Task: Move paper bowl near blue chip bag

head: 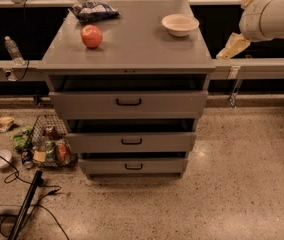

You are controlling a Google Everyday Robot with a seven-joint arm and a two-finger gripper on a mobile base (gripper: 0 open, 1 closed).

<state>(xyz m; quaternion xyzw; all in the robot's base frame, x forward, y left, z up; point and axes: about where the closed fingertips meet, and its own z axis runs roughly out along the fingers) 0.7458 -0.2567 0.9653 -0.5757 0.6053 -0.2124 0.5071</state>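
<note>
Paper bowl (180, 24), one apple (91, 36), one blue chip bag (93, 10) share grey counter (132, 54) on speckled floor (232, 184); claw (231, 22) hangs released, right.

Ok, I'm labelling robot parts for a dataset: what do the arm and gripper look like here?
The arm is a smooth, white, rounded cylinder, with no cables or markings visible. The gripper, at the upper right beside the grey cabinet, has two flat, tapering, cream-yellow fingers.
</note>
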